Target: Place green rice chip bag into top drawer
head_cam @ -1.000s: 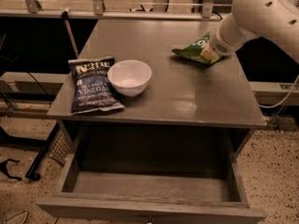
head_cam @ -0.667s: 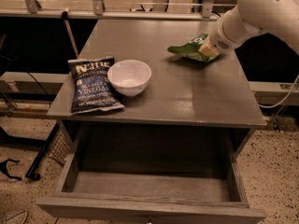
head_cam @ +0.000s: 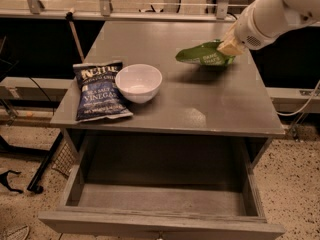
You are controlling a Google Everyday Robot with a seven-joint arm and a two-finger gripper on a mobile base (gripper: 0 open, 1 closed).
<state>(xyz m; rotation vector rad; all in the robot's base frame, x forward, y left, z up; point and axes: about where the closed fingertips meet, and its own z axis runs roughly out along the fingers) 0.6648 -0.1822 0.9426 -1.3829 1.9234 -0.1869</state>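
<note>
Holds bag [head_cam: 204,56] pinched in gripper [head_cam: 230,47] at upper right, lifted off table [head_cam: 200,106] since a second ago; leaves only the carry to the open drawer [head_cam: 160,226] at bottom.

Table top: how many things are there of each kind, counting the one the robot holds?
Chip bags: 2, the green rice chip bag, held by the gripper over the back right of the table, and a dark blue chip bag.
Bowls: 1, a white bowl.
Total: 3.
</note>
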